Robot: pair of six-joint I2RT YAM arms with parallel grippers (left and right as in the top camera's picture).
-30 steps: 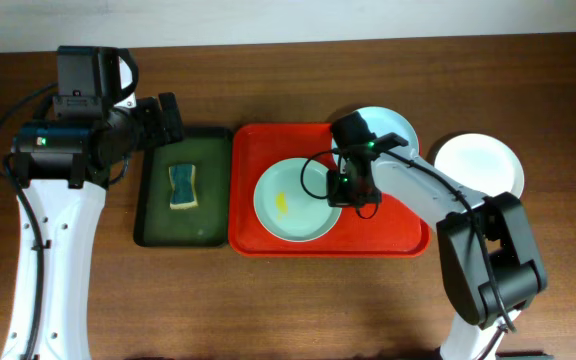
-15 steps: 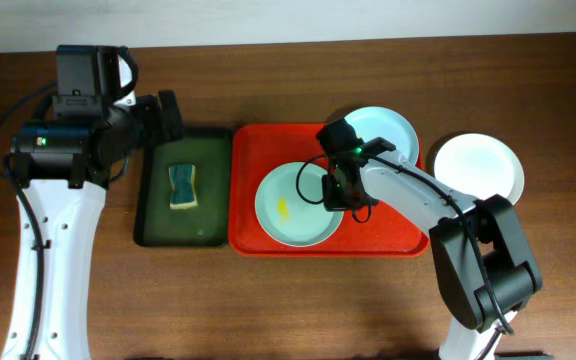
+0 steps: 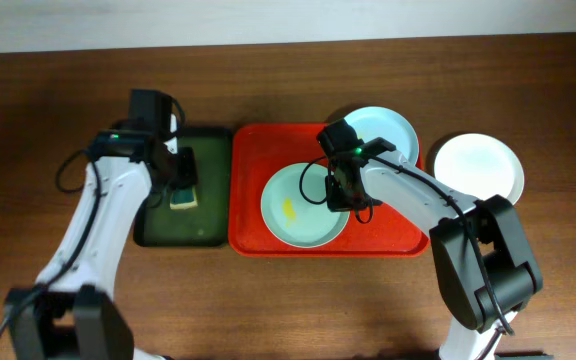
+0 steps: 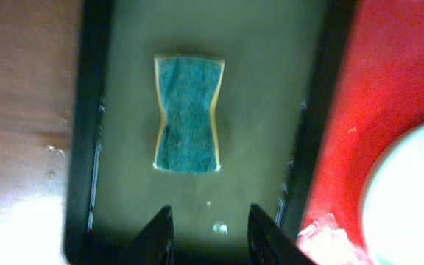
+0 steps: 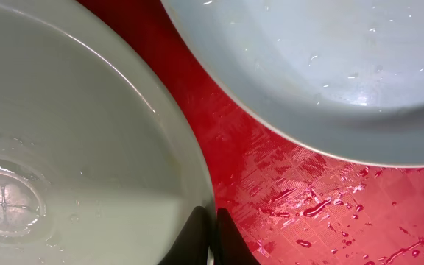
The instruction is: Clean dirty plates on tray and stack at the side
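Note:
On the red tray (image 3: pixel 248 228) lies a pale mint dirty plate (image 3: pixel 303 212) with a yellow smear (image 3: pixel 288 208). My right gripper (image 3: pixel 340 193) is shut on its right rim; in the right wrist view the jaws (image 5: pixel 213 215) pinch the plate's edge (image 5: pixel 87 132). A second pale plate (image 3: pixel 386 128) rests at the tray's back right corner, and the right wrist view shows this second plate (image 5: pixel 315 59) close by. A white plate (image 3: pixel 478 165) sits on the table to the right of the tray. My left gripper (image 3: pixel 181 172) hovers open over a blue-green sponge (image 4: pixel 188 114), holding nothing.
The sponge (image 3: pixel 182 196) lies in a narrow dark green tray (image 3: pixel 168 228) just left of the red tray. Water drops dot the red tray floor (image 5: pixel 293 199). Brown table surrounds both trays.
My left arm has lowered from high up toward the green tray, and its jaws have narrowed. My right gripper and the mint plate shifted only slightly.

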